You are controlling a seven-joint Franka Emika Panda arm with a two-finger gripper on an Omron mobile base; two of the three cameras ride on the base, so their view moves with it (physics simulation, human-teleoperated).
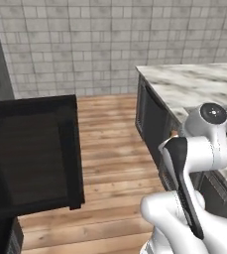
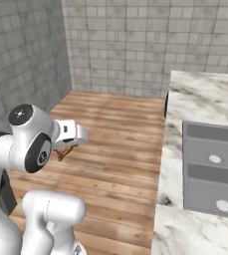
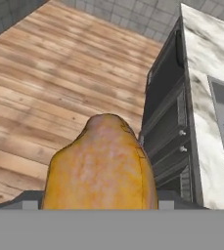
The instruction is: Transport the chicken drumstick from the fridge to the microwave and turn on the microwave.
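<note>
Chicken drumstick (image 3: 101, 163) sits between end effector (image 3: 100, 201) fingers, golden-brown, rounded end pointing away from hand; end effector clamped on it, carried in air above wooden floor (image 3: 50, 83). Small part of it visible under hand in right base view (image 2: 64, 151). Marble bench (image 3: 206, 73) with dark cabinet fronts (image 3: 165, 122) at one side. Black open door (image 1: 33, 154) stands at left.

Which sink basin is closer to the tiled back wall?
The far basin, the upper one in the right base view. It lies beyond the near basin, towards the wall-side end of the marble counter.
</note>
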